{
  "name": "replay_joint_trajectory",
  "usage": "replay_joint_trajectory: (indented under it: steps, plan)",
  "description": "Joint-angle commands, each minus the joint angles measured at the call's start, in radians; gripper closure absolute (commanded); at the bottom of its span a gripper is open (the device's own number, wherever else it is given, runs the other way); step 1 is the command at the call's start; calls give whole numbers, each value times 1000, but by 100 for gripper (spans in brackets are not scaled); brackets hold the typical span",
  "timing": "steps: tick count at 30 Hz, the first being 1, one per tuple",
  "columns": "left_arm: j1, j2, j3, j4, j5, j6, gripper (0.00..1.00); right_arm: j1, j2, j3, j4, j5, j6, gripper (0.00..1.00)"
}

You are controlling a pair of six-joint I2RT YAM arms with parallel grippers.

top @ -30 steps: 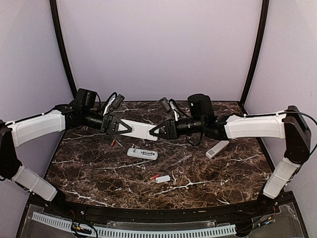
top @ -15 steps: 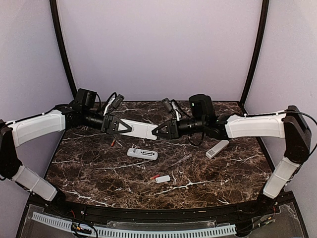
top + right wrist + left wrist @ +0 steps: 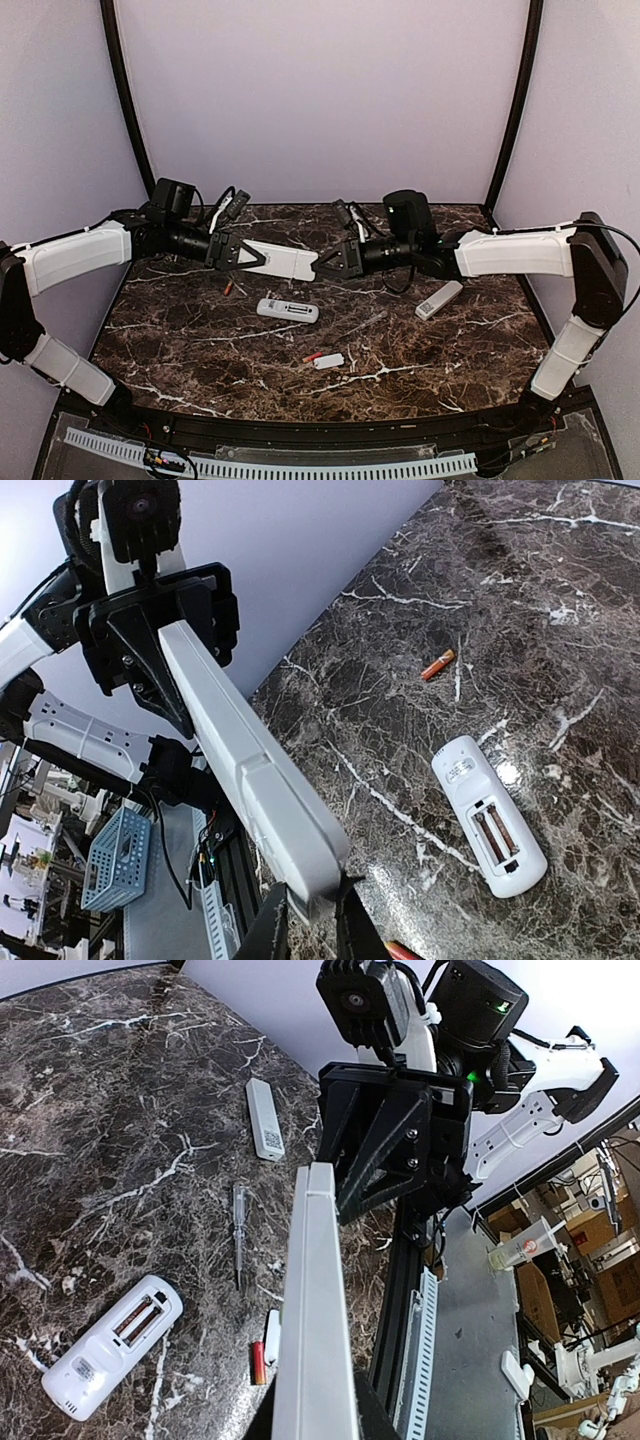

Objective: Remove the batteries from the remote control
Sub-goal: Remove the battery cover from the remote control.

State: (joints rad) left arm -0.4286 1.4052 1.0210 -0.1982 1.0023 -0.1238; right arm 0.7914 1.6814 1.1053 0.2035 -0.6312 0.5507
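Note:
Above the table, a white remote control (image 3: 282, 262) hangs between both arms. My left gripper (image 3: 243, 256) is shut on its left end. My right gripper (image 3: 322, 266) is shut on its right end; in the right wrist view its fingertips (image 3: 272, 928) pinch the rounded tip of the remote (image 3: 245, 765). The left wrist view shows the remote edge-on (image 3: 318, 1300). A second remote (image 3: 288, 310) lies open on the table with two batteries (image 3: 496, 832) inside. Loose batteries lie on the marble: an orange one (image 3: 228, 288) and a red one (image 3: 312, 356).
A small white cover (image 3: 329, 361) lies next to the red battery. A third remote (image 3: 438, 300) lies at the right. A thin clear screwdriver (image 3: 366, 324) rests mid-table. Black frame posts (image 3: 512, 110) and purple walls ring the marble table (image 3: 200, 350).
My right gripper's jaws have narrowed onto the right end of the held remote and its wrist has shifted slightly. The left arm and the things on the table have not moved.

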Motion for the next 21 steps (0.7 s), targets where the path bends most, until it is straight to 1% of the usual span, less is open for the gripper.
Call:
replay_joint_trajectory:
  steps: [1,4,8,10,12,13,15,17,18,21]
  plan:
    - [-3,-33,37,-30,-38,22,100,-46,23,-6,-30,44,56,99]
    - [-1,-37,39,-40,-74,28,100,-59,20,-19,-28,41,65,99]
    - [1,-38,36,-32,-72,21,100,-64,18,-26,-18,30,66,99]
    - [2,-34,35,-31,-79,18,100,-61,12,-27,-12,27,56,98]
    - [2,-30,35,-34,-104,11,100,-50,-5,-27,-14,44,40,93]
    - [2,-28,35,-34,-115,6,100,-43,-16,-25,-21,65,32,88]
    - [4,-26,34,-35,-160,-4,100,-23,-37,-13,-60,140,17,74]
    - [7,-27,29,-27,-179,-17,100,8,-47,14,-124,247,12,60]
    - [8,-27,25,-16,-183,-24,100,28,-46,39,-164,327,21,54]
    - [13,-35,12,11,-190,-52,100,68,-18,93,-260,446,78,40]
